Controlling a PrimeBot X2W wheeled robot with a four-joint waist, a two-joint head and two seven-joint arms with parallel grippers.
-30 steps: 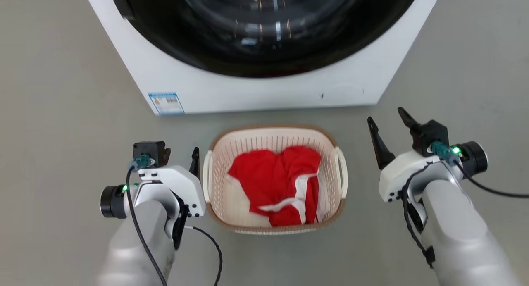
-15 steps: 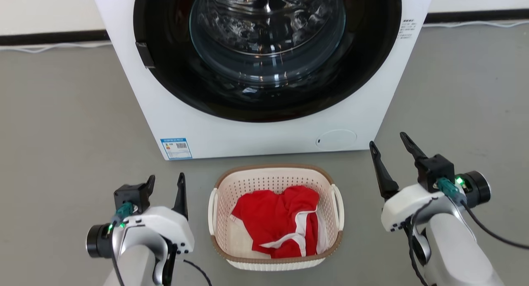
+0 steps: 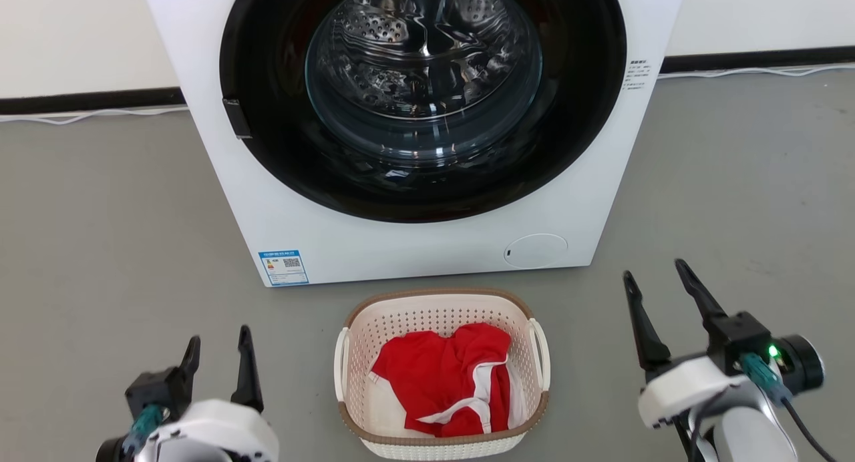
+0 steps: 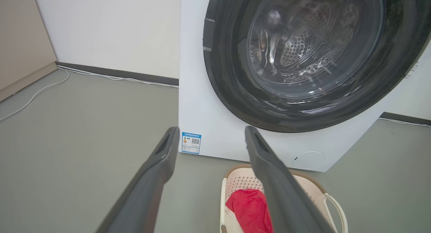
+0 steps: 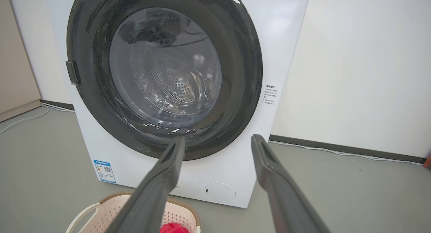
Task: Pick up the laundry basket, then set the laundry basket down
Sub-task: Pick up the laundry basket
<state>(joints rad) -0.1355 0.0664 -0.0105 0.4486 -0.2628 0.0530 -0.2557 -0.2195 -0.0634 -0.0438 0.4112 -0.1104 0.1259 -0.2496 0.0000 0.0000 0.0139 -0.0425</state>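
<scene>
Laundry basket [image 3: 434, 314] is sitting on the floor [image 3: 100, 248], just in front of the washer [image 3: 401, 248] and centred below its closed round door, not touching it. A red garment [image 3: 441, 375] with white trim is lying bunched inside. The head view is giving the basket whole, with both white loop handles, left [image 3: 341, 362] and right [image 3: 542, 355], hanging free. Left gripper [image 3: 219, 338] is hovering over the floor to the basket's left and right gripper [image 3: 654, 270] to its right, both well apart from it. Both pincers are standing released, fingers spread and nothing between them. Each wrist view is confirming this for its own gripper, left [image 4: 211, 128] and right [image 5: 218, 137], with floor and washer front showing through the gap. The left wrist view is catching the basket [image 4: 239, 182] at its bottom edge, partly behind one finger [image 4: 279, 186], and is adding a beige panel [image 4: 20, 41] at the room's side and a white cable [image 4: 33, 95] trailing across the floor. The right wrist view is catching a corner of the basket [image 5: 111, 209] at its bottom edge, and is bringing up a small printed sticker [image 5: 269, 95] beside the door. A blue label [image 3: 283, 267] and a round flap [image 3: 536, 250] are sitting at the washer's lower front corners, with a baseboard and a thin cable [image 3: 80, 117] running along the floor's far edge.
</scene>
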